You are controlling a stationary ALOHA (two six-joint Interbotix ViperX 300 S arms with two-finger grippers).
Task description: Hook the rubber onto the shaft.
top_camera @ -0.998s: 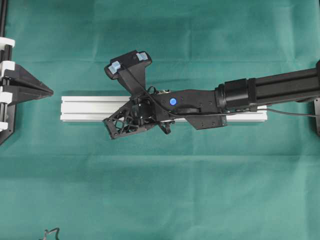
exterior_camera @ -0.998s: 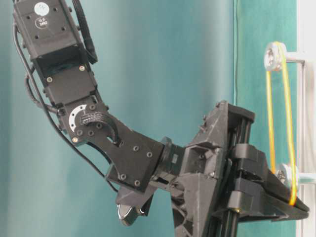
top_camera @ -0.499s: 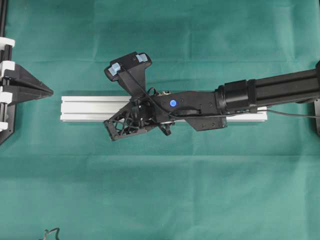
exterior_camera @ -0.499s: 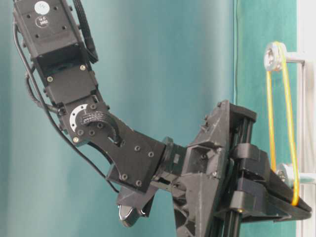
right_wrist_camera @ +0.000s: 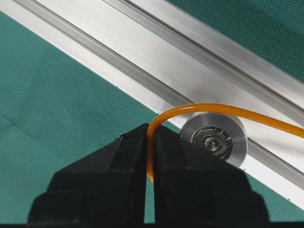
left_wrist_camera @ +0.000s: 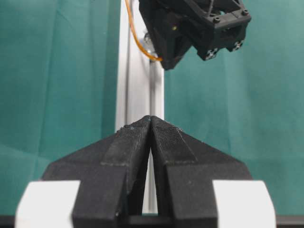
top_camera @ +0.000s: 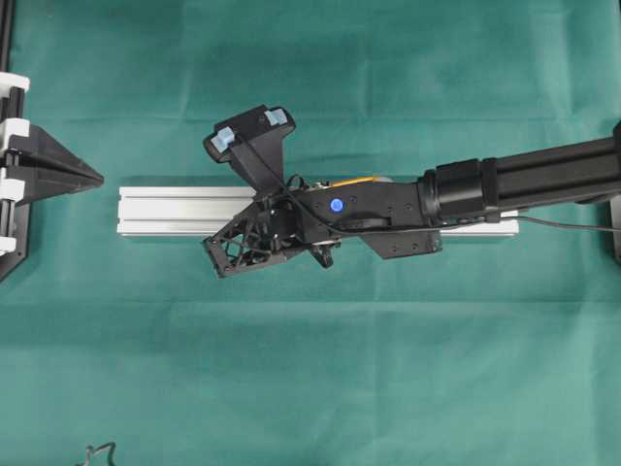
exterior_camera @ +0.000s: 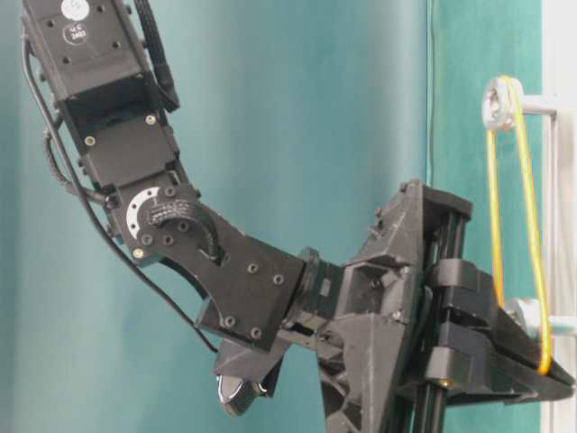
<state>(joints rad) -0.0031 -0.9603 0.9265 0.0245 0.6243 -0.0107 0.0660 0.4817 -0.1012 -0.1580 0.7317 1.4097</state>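
Green cloth (top_camera: 310,369) w/ alu rail (top_camera: 175,209); right pincer (right_wrist_camera: 149,142) clenched on rubber (right_wrist_camera: 213,108), left pincer (left_wrist_camera: 151,124) clenched empty.

Bright even lighting, soft shadows on the green tabletop (top_camera: 310,369), glare on the aluminium rail (right_wrist_camera: 199,61), near jaws blurred in the wrist views.

I am seeing a green cloth (top_camera: 320,369) covering the table, and a small dark wire piece (top_camera: 97,453) is lying near its bottom-left corner.
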